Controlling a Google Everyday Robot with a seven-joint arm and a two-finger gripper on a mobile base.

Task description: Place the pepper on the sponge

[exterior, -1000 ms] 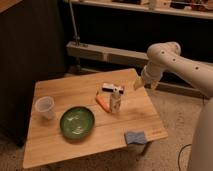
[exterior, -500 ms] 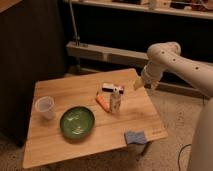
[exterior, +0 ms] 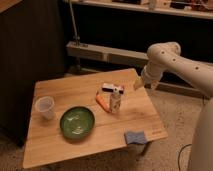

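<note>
— Inventory, largest first?
— Table [exterior: 60,145], with a green bowl [exterior: 77,121] on it. The gripper [exterior: 142,85] hung well right of the bowl and farther back. It was part open and empty.
— Task items?
— The sponge [exterior: 134,136] lay right of the bowl, slightly nearer me. The pepper [exterior: 102,102] lay just right of the bowl, farther back, beside a pale bottle [exterior: 115,101] and apart from the sponge.

table [exterior: 60,145] | cup [exterior: 45,106] left | green bowl [exterior: 77,121] centre | bottle [exterior: 115,101] upright | box [exterior: 112,87] behind it
</note>
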